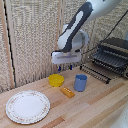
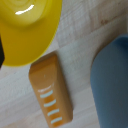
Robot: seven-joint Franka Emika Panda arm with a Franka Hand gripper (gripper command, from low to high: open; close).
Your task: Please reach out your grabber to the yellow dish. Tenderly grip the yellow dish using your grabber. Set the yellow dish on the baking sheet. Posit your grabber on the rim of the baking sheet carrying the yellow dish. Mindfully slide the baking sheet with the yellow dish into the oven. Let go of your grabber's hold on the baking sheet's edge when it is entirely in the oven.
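Grabber (image 1: 65,66) hovers above yellow dish (image 1: 56,80), not touching; jaws look spread, holding nothing. Yellow dish sits on table, just beside blue cup (image 1: 80,82) and orange block (image 1: 67,92). Baking sheet (image 1: 96,71) juts from oven (image 1: 113,56), well apart from yellow dish. Likely reach stage: grip, placing, sliding all remain.

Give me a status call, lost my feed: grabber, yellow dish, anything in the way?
Grabber above the yellow dish, holding nothing; jaws open. Dish on the table, not on the baking sheet. Blue cup and orange block close beside the dish.
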